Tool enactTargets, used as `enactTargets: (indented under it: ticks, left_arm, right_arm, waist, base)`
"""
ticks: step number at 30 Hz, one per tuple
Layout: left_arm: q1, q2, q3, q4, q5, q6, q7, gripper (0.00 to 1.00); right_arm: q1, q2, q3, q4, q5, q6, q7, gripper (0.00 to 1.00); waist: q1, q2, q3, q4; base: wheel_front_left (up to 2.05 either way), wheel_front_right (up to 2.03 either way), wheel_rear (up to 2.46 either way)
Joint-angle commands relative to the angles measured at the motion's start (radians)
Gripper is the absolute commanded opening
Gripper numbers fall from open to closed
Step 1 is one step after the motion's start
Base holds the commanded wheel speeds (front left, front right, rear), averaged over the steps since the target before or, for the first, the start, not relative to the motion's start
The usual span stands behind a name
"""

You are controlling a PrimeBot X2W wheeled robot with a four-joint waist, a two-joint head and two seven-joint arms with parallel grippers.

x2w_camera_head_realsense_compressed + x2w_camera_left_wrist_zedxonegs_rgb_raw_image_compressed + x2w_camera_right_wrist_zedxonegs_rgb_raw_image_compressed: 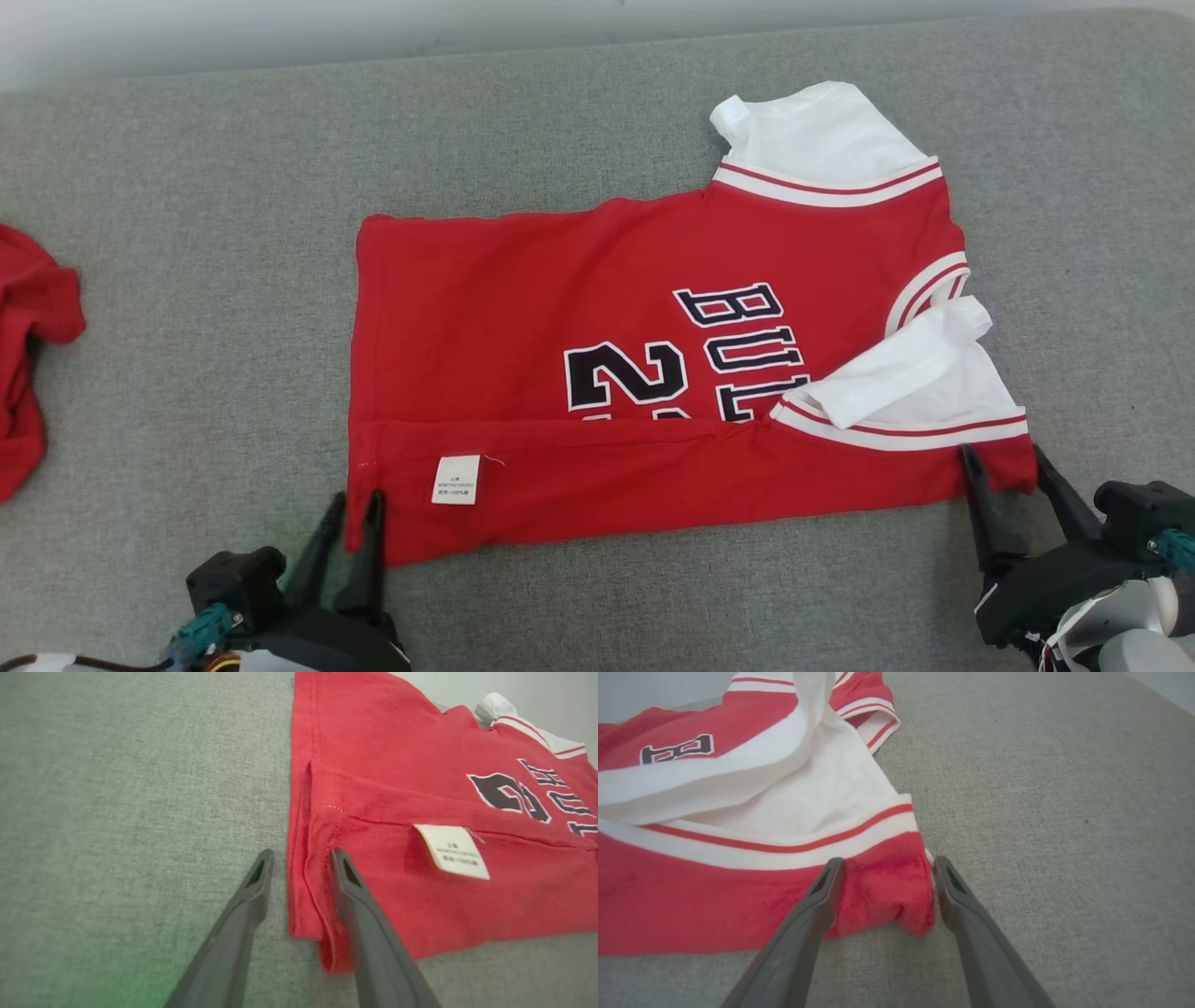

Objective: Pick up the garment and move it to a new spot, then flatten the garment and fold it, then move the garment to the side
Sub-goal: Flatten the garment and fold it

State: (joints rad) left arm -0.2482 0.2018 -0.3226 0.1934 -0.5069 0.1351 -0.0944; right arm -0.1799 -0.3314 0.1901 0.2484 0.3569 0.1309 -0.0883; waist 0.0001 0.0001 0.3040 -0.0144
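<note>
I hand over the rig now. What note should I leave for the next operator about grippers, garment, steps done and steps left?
Left gripper: open, jaws astride the near left corner of the red jersey.
Right gripper: open, jaws around its near right corner.
The jersey lies flat on the grey surface; another red garment sits far left.
Done: flattened, near edge folded over, care label showing.
Left: close on both corners, finish folding, move it aside.

Head camera looks down on the garment [560, 308]; wrist cameras skim low, seemingly at its near corners.
</note>
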Motion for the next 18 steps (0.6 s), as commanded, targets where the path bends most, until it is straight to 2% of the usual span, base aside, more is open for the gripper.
enactTargets:
  ticks: [1, 3, 7, 11, 18]
  left_arm:
    - [0.01, -0.015, -0.013, 0.019, -0.013, -0.011, 0.021, 0.0]
    - [0.013, -0.015, -0.013, 0.017, -0.028, -0.017, 0.032, 0.0]
    - [0.024, -0.017, -0.002, -0.019, -0.053, -0.027, 0.035, 0.0]
    - [0.055, -0.005, 0.015, -0.073, -0.074, -0.019, 0.037, 0.0]
    - [0.151, 0.03, 0.026, -0.206, -0.108, 0.001, 0.088, 0.0]
  right_arm:
    - [-0.009, -0.005, 0.005, 0.009, 0.014, 0.0, 0.0, 0.5]
    - [-0.014, -0.01, 0.007, 0.017, 0.027, 0.0, -0.005, 0.0]
    - [-0.017, -0.022, 0.011, 0.023, 0.047, 0.0, -0.003, 0.0]
    - [0.005, -0.031, 0.006, -0.002, 0.069, 0.0, 0.006, 0.0]
    - [0.12, -0.033, -0.039, -0.142, 0.08, -0.001, 0.082, 0.0]
  waist:
    - [-0.0001, -0.0001, 0.0, 0.0]
    - [-0.0001, -0.0001, -0.002, -0.001]
    - [-0.0001, -0.0001, -0.007, -0.001]
    - [-0.0001, -0.0001, -0.022, 0.002]
    - [-0.0001, -0.0001, -0.056, 0.014]
  base:
    - [0.0, 0.0, 0.0]
    - [0.0, 0.0, 0.0]
    - [0.0, 0.0, 0.0]
    - [0.0, 0.0, 0.0]
    - [0.0, 0.0, 0.0]
